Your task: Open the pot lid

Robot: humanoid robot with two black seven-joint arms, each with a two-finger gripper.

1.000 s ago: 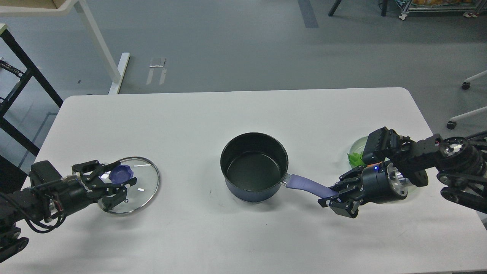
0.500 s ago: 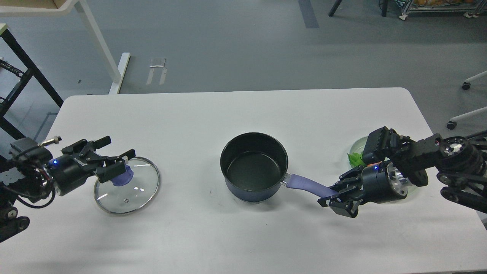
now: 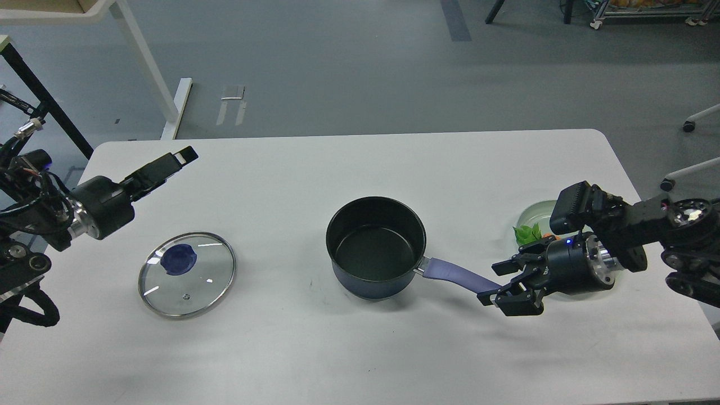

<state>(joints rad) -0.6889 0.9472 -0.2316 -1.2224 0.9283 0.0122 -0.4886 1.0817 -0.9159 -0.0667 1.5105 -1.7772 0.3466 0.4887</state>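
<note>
This looks like a robotics lab or test room, not a kitchen. A plain white table (image 3: 360,180) stands on a bare grey floor (image 3: 349,73) marked with tape strips (image 3: 232,104). Around it are a white desk frame (image 3: 147,67), a black metal stand (image 3: 39,107), chair castors (image 3: 689,126) (office chairs, apparently) and a wheeled rack (image 3: 647,14).

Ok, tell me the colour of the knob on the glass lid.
The knob is dark blue, seen best in the head view.

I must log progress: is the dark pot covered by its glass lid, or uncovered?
Uncovered. The dark blue pot shows its bare inside, and the round glass lid lies flat on the white table, left of it.
</note>
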